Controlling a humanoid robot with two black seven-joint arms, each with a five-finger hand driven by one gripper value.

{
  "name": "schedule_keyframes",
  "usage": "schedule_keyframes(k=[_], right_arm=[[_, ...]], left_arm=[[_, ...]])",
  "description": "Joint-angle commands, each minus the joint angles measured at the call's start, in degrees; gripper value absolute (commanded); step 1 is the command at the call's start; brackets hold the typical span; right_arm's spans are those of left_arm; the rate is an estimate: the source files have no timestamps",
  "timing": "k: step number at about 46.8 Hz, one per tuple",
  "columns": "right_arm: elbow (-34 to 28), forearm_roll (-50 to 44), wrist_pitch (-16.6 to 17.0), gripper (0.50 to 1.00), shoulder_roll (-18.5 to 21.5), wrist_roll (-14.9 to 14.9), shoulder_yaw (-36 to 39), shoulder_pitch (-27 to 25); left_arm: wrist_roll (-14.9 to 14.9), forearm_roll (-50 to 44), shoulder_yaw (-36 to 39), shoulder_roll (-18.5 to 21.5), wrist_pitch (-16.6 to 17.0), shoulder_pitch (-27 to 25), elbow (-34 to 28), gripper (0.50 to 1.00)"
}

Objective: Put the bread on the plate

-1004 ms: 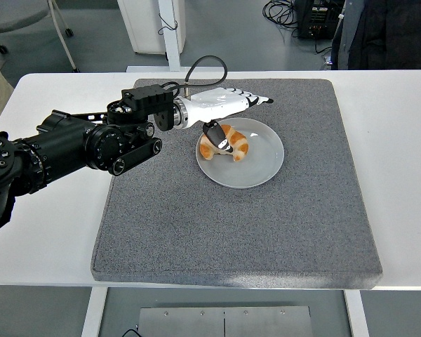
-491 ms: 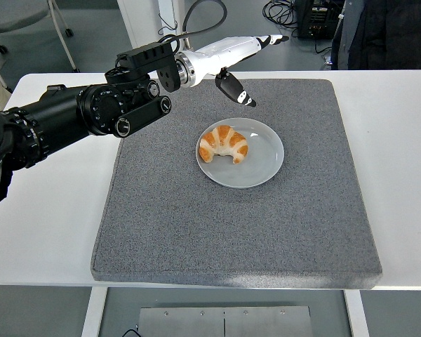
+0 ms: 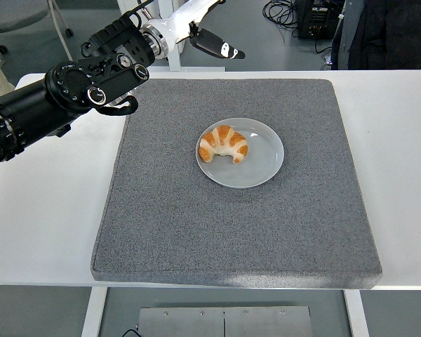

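A golden croissant lies on the left half of a grey round plate, which sits on the grey mat. My left hand, white with black fingertips, is raised high above the mat's far edge, roughly straight back from the plate. Its fingers are spread and hold nothing. The right arm does not show.
The mat covers most of the white table. A white post stands behind the table's far edge. Cables and dark equipment lie on the floor at the back right, beside a person's dark clothing.
My left hand has let go of the croissant, lifted off the plate and drawn back up and to the left. The croissant stays on the plate.
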Motion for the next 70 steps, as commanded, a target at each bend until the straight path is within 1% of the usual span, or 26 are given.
schedule_keyframes(k=[1,6,12,15,19,24,28,34,44,53,56,61,63,70], right_arm=[[0.00,0.00,-0.01,1.000,0.00,0.00,0.01,0.02],[0.00,0.00,-0.01,1.000,0.00,0.00,0.01,0.02],[0.00,0.00,-0.01,1.000,0.00,0.00,0.01,0.11],[0.00,0.00,-0.01,1.000,0.00,0.00,0.01,0.02],[0.00,0.00,-0.01,1.000,0.00,0.00,0.01,0.02],[0.17,0.00,0.07,1.000,0.00,0.00,0.01,0.02],[0.44,0.00,0.07,1.000,0.00,0.00,0.10,0.11],[0.44,0.00,0.07,1.000,0.00,0.00,0.01,0.11],[0.00,0.00,0.07,1.000,0.00,0.00,0.19,0.11],[0.00,0.00,-0.01,1.000,0.00,0.00,0.10,0.11],[0.00,0.00,0.07,1.000,0.00,0.00,0.10,0.11],[0.00,0.00,0.07,1.000,0.00,0.00,0.19,0.11],[0.00,0.00,-0.01,1.000,0.00,0.00,0.10,0.11],[0.00,0.00,-0.01,1.000,0.00,0.00,0.19,0.19]], left_arm=[[0.37,-1.82,-1.61,1.56,-0.03,0.18,0.02,0.989],[0.28,-5.77,-4.60,2.62,-0.20,1.67,0.02,0.989],[0.37,-8.15,-8.03,3.85,-0.55,3.95,0.02,0.989],[0.37,-8.68,-9.96,4.81,-0.99,5.62,0.02,0.989],[0.45,-8.77,-13.38,5.08,-1.87,7.56,0.37,0.989],[0.45,-8.77,-17.87,4.99,-2.57,10.11,2.82,0.989],[0.45,-8.94,-21.29,4.55,-3.89,12.13,5.29,0.989],[0.54,-10.61,-25.16,3.94,-7.23,14.24,7.57,0.989],[3.44,-16.23,-28.77,0.69,-11.71,15.56,11.44,0.987],[4.05,-21.51,-30.70,-2.39,-14.53,15.91,14.25,0.987],[5.28,-23.27,-31.67,-3.35,-15.05,16.35,15.13,0.989],[8.97,-25.64,-33.86,-4.76,-15.23,17.05,16.63,0.987],[9.59,-26.26,-34.92,-5.29,-15.23,17.23,17.16,0.987],[10.47,-27.22,-38.35,-5.29,-15.32,17.67,18.12,0.987]])
